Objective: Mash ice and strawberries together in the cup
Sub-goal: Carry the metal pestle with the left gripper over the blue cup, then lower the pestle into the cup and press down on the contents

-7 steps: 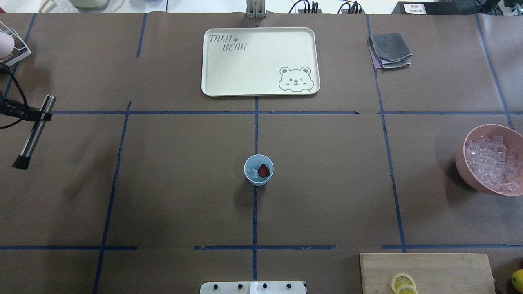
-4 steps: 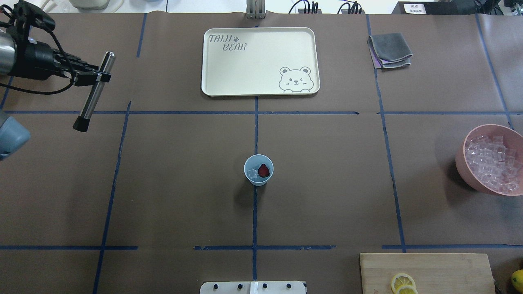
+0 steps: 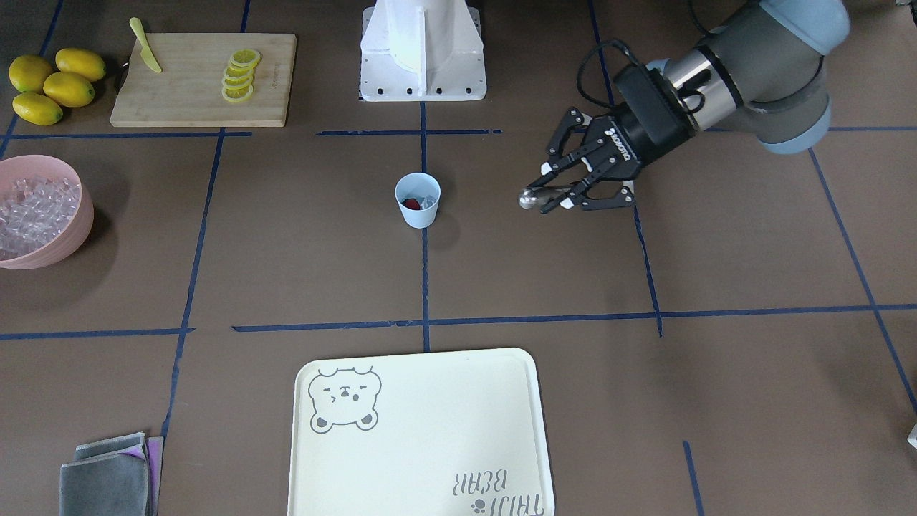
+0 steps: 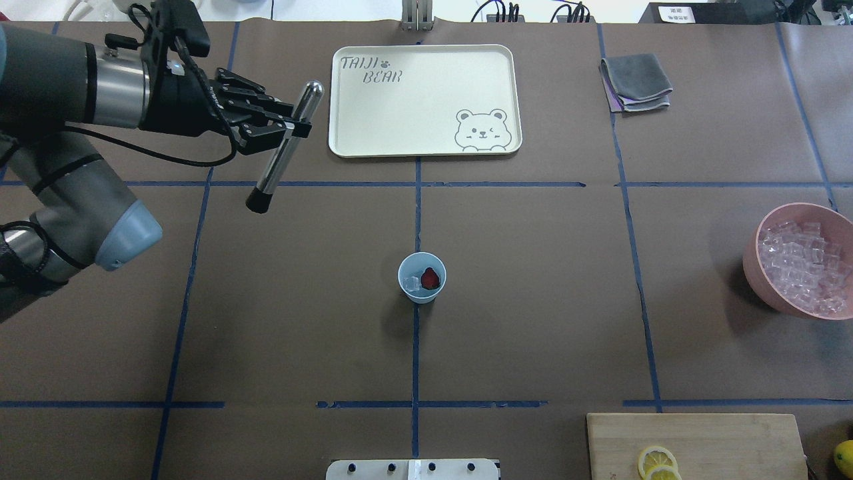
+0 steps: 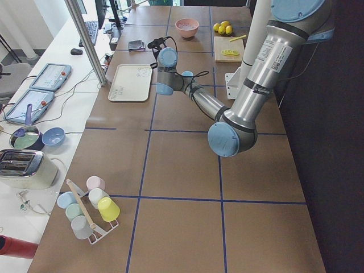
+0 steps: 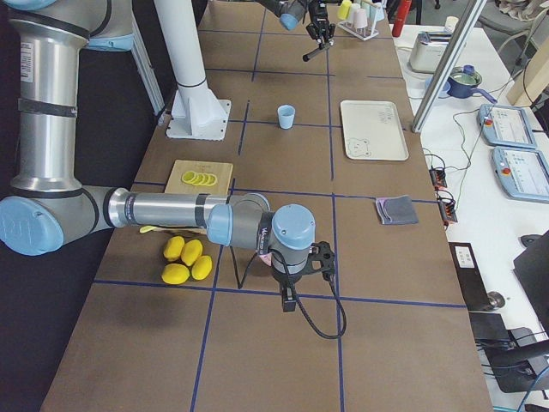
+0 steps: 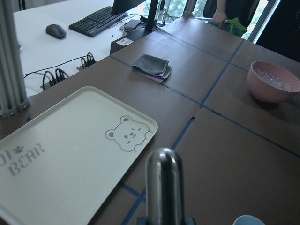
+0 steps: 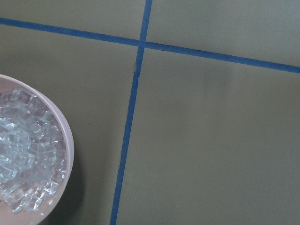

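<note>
Nearest the robot base: cutting board [image 4: 700,440] with lemon slices [image 4: 656,462], no writing legible on it. Right gripper [image 6: 290,300] shows only in the exterior right view, hanging low over the table past the whole lemons [image 6: 187,260]; its fingers are wide apart.

Mid-table: cup [image 4: 422,278] upright on a blue tape line, strawberry [image 4: 430,278] and ice [image 4: 412,285] inside, side by side. Pink bowl [image 4: 756,267] at the right edge, heaped with clear cubes [image 4: 800,267].

Left arm reaches in from the left, wrist tilted about halfway down. Left gripper [image 4: 293,127] is clamped across a steel muddler [image 4: 283,150], which is tilted with its black end low and rounded top toward the tray, in the air, well apart from the cup. White lettering on the gripper body is too small to read.

Far side: tray [image 4: 426,100] printed "TAIJI BEAR" with a bear face; folded grey cloth [image 4: 636,81].
</note>
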Robot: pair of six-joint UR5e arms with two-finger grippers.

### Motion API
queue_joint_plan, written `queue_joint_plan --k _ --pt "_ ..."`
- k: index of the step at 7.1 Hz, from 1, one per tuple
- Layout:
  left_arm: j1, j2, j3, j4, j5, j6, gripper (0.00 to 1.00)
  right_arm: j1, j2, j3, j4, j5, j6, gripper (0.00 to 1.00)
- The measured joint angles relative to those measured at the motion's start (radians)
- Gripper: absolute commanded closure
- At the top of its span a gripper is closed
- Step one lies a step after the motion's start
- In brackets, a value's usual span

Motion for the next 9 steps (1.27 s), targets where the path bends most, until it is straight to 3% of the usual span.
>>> queue_joint_plan --k 5,7,9 --pt "0.273 -0.047 0.01 -0.337 0.36 0.23 1.0 0.012 -0.004 0.006 0.0 0.002 0.0 0.0" --pt "0.334 -0.05 0.034 -0.435 0.427 0.313 1.0 0.014 -0.007 0.008 0.0 0.002 -0.001 0.0" --pt "0.371 -0.07 0.125 -0.543 0.498 0.336 1.0 0.016 -0.011 0.011 0.0 0.002 -0.002 0.0"
